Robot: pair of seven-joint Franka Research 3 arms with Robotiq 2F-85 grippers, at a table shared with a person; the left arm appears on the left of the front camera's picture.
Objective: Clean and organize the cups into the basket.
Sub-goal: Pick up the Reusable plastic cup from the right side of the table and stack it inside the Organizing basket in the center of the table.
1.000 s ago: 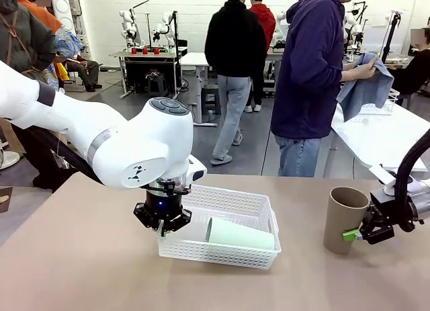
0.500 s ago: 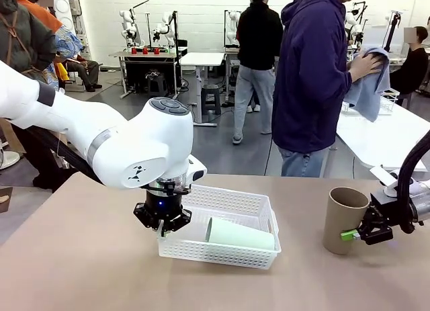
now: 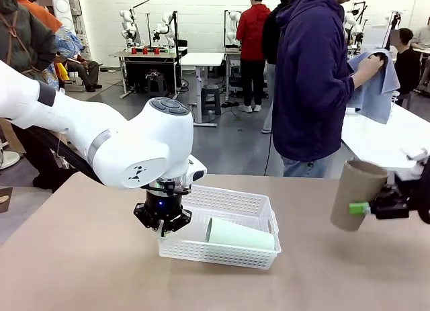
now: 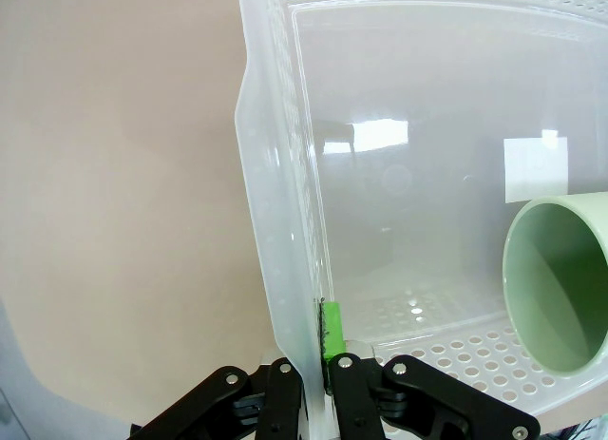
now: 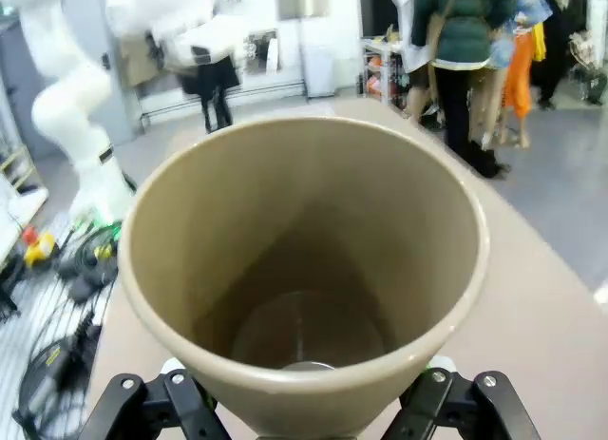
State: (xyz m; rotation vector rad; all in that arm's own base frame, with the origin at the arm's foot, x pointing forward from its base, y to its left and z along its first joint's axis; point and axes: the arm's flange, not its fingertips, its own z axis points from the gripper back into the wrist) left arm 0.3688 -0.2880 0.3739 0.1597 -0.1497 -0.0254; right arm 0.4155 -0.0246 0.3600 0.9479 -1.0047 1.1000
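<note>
The tan cup hangs tilted clear of the table, at about 3 o'clock from the basket and well apart from it. The right gripper stands wide around its lower wall, so we judge it gripped. The left gripper is pinched shut on the basket's 9 o'clock wall, near the front corner. The mint cup lies on its side inside along the near wall, its mouth towards 9 o'clock.

We judge both cups light, rigid and smooth. The taper invites slipping towards the narrow end, so a hold across the body below the rim looks safest. The basket seems thin and flexible, and its wall may bow under a one-sided pinch, so holding near a corner suits it.

The right gripper's far finger is hidden behind the tan cup, and its arm is cut off at the picture's edge. In the right wrist view the cup's rim masks both fingertips. The mint cup's base is cut off in the left wrist view. We cannot tell whether either cup is clean.
</note>
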